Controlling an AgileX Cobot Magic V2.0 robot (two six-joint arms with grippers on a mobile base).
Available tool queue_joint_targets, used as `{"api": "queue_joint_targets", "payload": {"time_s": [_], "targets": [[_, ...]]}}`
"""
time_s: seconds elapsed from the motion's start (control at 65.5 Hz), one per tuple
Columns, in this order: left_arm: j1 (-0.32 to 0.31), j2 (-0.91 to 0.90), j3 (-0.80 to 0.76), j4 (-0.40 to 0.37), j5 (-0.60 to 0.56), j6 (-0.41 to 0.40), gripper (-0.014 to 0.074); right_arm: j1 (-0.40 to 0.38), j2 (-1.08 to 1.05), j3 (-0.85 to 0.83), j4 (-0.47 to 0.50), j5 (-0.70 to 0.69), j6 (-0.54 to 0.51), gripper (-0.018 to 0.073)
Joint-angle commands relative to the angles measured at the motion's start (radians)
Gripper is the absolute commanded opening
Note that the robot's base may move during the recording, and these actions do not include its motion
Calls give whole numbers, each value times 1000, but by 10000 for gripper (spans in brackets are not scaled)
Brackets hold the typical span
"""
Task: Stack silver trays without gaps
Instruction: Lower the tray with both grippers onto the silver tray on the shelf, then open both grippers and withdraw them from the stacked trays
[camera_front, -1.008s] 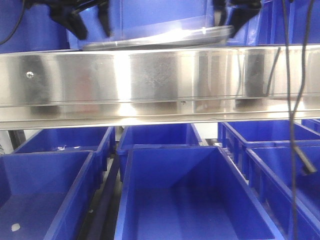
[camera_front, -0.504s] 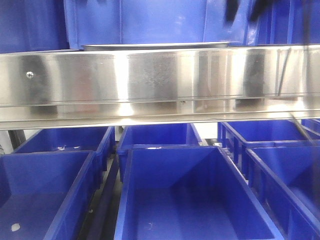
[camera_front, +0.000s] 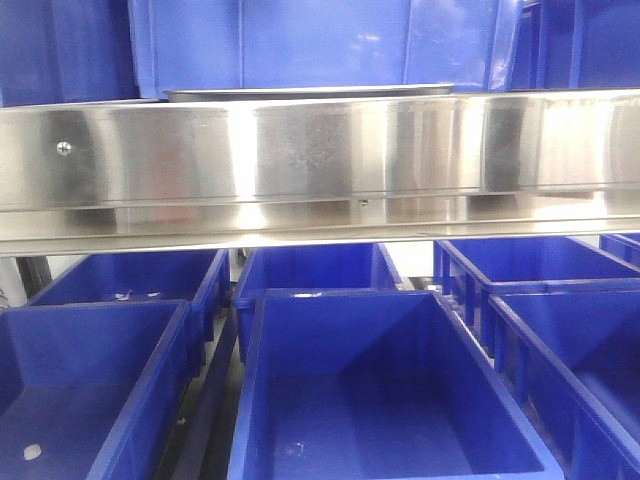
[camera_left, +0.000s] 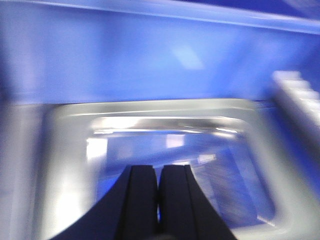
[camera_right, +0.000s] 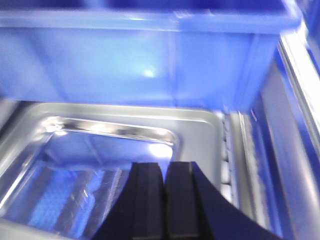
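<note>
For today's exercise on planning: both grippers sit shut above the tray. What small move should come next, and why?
Probably keep lifting both arms clear. The left gripper and right gripper are shut and hold nothing, and the tray lies level behind the rail. Whether it is nested without gaps cannot be seen.

One silver tray rim (camera_front: 310, 92) shows above the single steel shelf rail (camera_front: 320, 165) in the front view; whether more trays are nested under it cannot be told. Beyond the fingers (camera_left: 142, 200) of the one left gripper (camera_left: 159, 200) lies one tray basin, and likewise ahead of the one right gripper (camera_right: 164, 200). Seven blue bins (camera_front: 380, 390) sit below the rail, with at least two more above it.
</note>
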Motion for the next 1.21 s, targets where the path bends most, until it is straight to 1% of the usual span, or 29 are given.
{"api": "queue_joint_targets", "payload": {"time_s": [0.0, 0.046, 0.198, 0.305, 0.382, 0.427, 0.611, 0.718, 0.87, 1.069, 1.191], "targets": [[-8, -64, 119, -20, -155, 4, -8, 1, -86, 131, -7, -164, -14, -79], [-8, -95, 178, -20, -217, 4, -8, 1, -145, 226, -7, -252, -14, -79], [-8, -197, 359, -14, -418, 5, -8, 1, -298, 450, -7, -436, -14, -79], [-8, -281, 504, -7, -583, 12, -8, 1, -395, 579, -7, -514, -19, -79], [-8, -339, 597, 23, -682, 12, -8, 1, -468, 668, -12, -555, -19, -79], [-8, -376, 657, 41, -722, 12, -8, 1, -509, 715, -20, -571, -19, -79], [-8, -541, 845, 125, -732, 12, -8, 1, -681, 862, -31, -580, -19, -79], [-8, -651, 910, 141, -718, 12, -8, 1, -790, 900, -31, -547, -19, -79], [-8, -801, 929, 141, -641, 12, -8, 1, -904, 904, -31, -455, -19, -79], [-8, -936, 929, 141, -635, 12, -8, 1, -988, 904, -31, -453, -19, -79], [-8, -974, 929, 141, -635, 12, -8, 1, -995, 904, -31, -455, -19, -79]]}}
